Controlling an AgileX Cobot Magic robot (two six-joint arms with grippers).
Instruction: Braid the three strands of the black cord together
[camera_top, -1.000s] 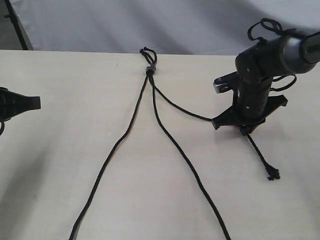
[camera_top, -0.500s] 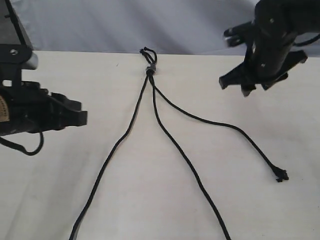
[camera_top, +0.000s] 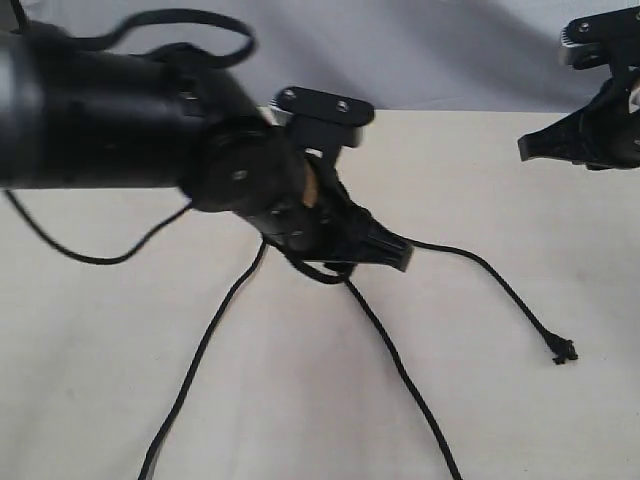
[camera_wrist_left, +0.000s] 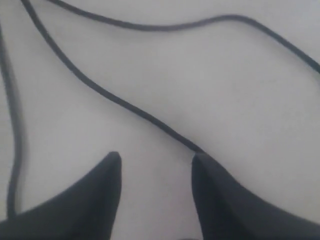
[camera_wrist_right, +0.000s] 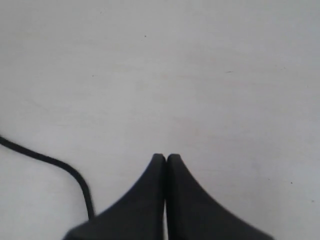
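Left wrist view shows your left gripper (camera_wrist_left: 155, 161) with fingers (camera_wrist_left: 95, 200) spread above the table (camera_wrist_left: 240, 90), one tip high above the middle strand (camera_wrist_left: 115, 99) of the black cord (camera_top: 200, 350) lying there, likely lining up a pinch, while your right gripper (camera_wrist_right: 166, 158) hangs closed and empty, well aside

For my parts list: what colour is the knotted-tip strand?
Black; the strand shows best in the exterior view.

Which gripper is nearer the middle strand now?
Left. The left gripper is moving, part open, high above the middle strand; the right gripper, shut, is far off to the side.
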